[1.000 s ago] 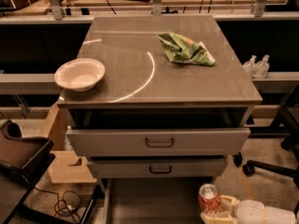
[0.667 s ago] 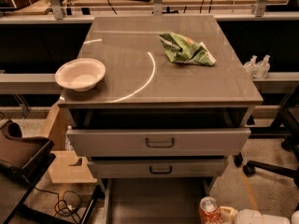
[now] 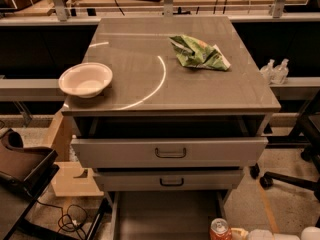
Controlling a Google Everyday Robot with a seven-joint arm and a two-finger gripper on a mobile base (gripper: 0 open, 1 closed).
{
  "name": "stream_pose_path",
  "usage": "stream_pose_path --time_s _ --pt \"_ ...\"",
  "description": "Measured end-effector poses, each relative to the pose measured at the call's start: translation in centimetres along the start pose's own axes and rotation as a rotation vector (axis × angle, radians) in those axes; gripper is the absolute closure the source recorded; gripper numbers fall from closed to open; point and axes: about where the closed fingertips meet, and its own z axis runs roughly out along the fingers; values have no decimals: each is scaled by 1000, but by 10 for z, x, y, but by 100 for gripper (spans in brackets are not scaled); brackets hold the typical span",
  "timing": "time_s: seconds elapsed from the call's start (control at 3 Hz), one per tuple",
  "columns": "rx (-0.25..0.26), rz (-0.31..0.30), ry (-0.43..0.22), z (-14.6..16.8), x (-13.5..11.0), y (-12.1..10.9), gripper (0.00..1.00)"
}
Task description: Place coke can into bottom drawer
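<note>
End effector (image 3: 239, 233) sits at the bottom edge of the view, just right of the coke can (image 3: 220, 228). It is mostly cut off, but it is closed on the can and holds it. To the left, the bottom drawer (image 3: 165, 214) is pulled out, and the can is upright by its right rail. I judge the can light, thin-walled, smooth and easy to dent; a side hold at mid-height suits it. The white arm (image 3: 272, 235) reaches in low from the right.
</note>
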Motion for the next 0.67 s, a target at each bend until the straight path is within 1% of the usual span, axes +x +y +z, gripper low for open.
stream_pose_path --time_s 0.33,0.67 --pt "-17 2 -60 21 -1 -10 100" --pt "-44 -22 -226 86 -8 -39 100"
